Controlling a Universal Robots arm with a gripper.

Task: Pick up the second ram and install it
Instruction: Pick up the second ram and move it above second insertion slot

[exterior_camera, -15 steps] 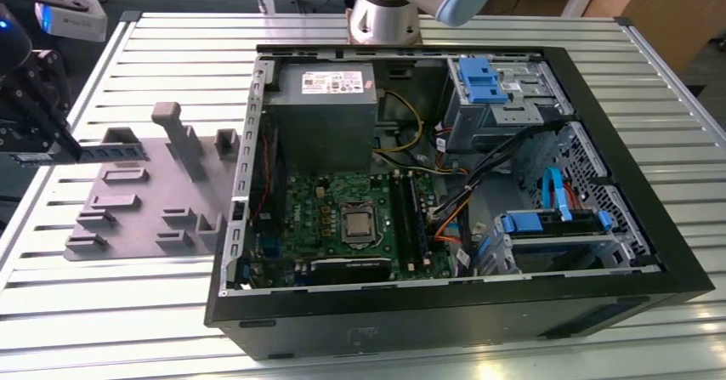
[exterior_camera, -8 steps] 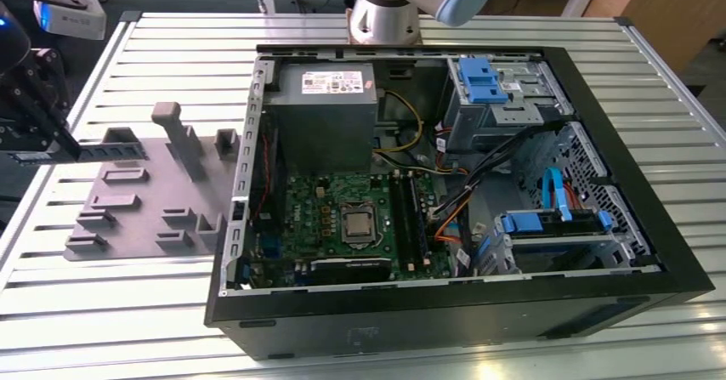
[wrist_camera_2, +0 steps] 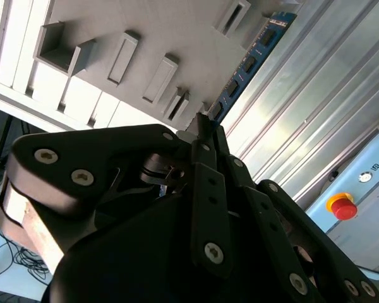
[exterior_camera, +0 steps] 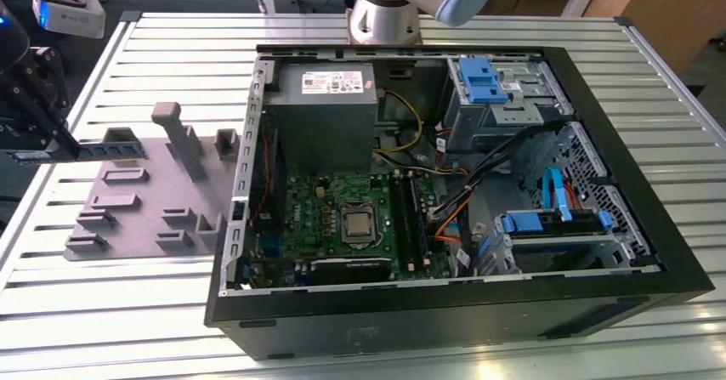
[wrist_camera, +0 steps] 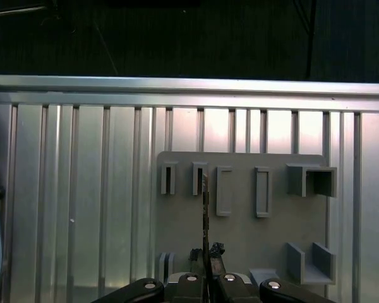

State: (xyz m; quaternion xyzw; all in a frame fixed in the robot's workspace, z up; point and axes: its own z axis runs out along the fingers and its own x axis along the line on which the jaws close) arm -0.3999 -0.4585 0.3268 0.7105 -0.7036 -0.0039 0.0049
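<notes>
Gripping the second ram point(wrist_camera_2: 249, 60) near its middle, the pincer point(wrist_camera_2: 205, 124) is clamped on it over the grey tray point(exterior_camera: 136, 218) on the slatted surface point(exterior_camera: 170, 57). The stick's long axis runs straight across the fingertips, one end pointing toward the exterior view's right, where the open computer case point(exterior_camera: 454, 312) sits.

Slatted metal table point(exterior_camera: 170, 48). Grey tray point(exterior_camera: 125, 201) with upright blocks lies on it, just beside open PC case point(exterior_camera: 454, 320), toward exterior view's left. Inside case: power supply point(exterior_camera: 323, 112), green motherboard point(exterior_camera: 329, 201), CPU point(exterior_camera: 359, 224), blue caddies point(exterior_camera: 482, 78), cables point(exterior_camera: 505, 159). Red button point(wrist_camera_2: 342, 207) in second wrist view.
</notes>
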